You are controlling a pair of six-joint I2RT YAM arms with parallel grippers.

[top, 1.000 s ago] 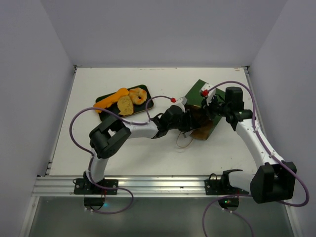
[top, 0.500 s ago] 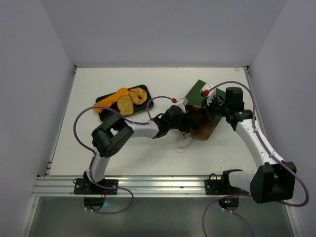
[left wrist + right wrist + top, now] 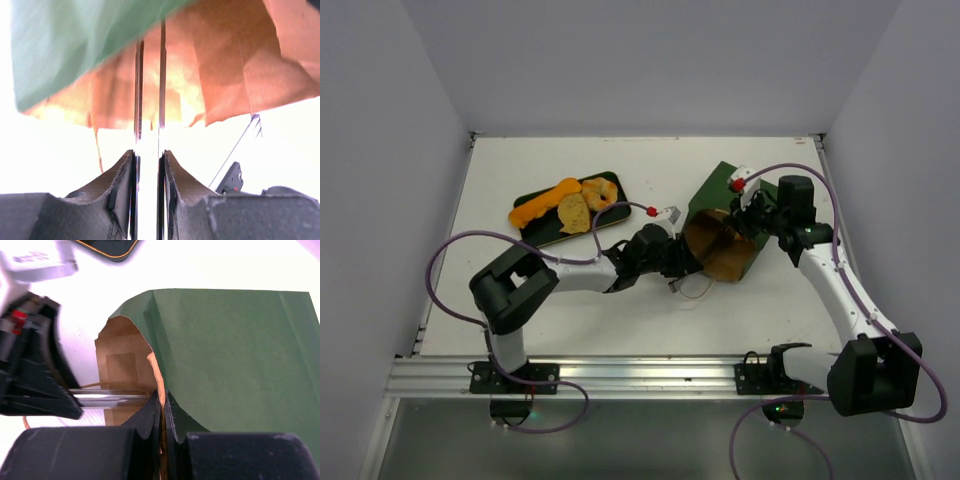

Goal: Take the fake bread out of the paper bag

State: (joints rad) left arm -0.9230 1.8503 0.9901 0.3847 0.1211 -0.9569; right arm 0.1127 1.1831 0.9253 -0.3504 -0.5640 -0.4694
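The paper bag (image 3: pixel 720 185) lies on its side at the right, its brown mouth facing left. My right gripper (image 3: pixel 751 214) is shut on the bag's upper rim; the right wrist view shows its jaws (image 3: pixel 164 396) pinching the paper edge of the bag (image 3: pixel 235 355). My left gripper (image 3: pixel 687 263) is just outside the mouth, pointing in. In the left wrist view its jaws (image 3: pixel 149 55) stand a narrow gap apart with long thin metal tongs between them, in front of the bag (image 3: pixel 225 75). An orange loaf (image 3: pixel 545 203), a tan slice (image 3: pixel 574 213) and a golden roll (image 3: pixel 599 194) lie on the tray. The dark brown chunk is out of view.
The dark green flat tray (image 3: pixel 542 233) sits at the left centre, and its corner shows in the right wrist view (image 3: pixel 112 246). A twine handle (image 3: pixel 688 286) trails on the table below the bag's mouth. Purple cables loop around both arms. White walls enclose the table.
My left gripper has pulled back left out of the bag's mouth and holds the long thin metal tongs. The mouth now shows open and brown. The right gripper has kept its hold on the rim.
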